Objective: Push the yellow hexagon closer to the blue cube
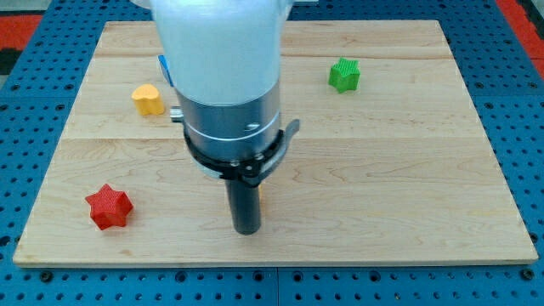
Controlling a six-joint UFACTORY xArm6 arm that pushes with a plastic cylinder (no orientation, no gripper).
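Note:
My tip (pixel 246 229) rests on the wooden board (pixel 408 187) near the view's bottom centre. A thin yellow-orange sliver (pixel 262 197) shows just right of the rod; the rod hides most of this block, so its shape cannot be told. A blue block (pixel 162 70) shows only as a narrow edge at the upper left, mostly hidden behind the arm's body. My tip is far below and to the right of the blue block.
A yellow heart-like block (pixel 148 99) lies at the upper left, just below the blue edge. A red star (pixel 109 206) lies at the lower left. A green star (pixel 344 75) lies at the upper right. The large arm body (pixel 223 76) covers the board's upper middle.

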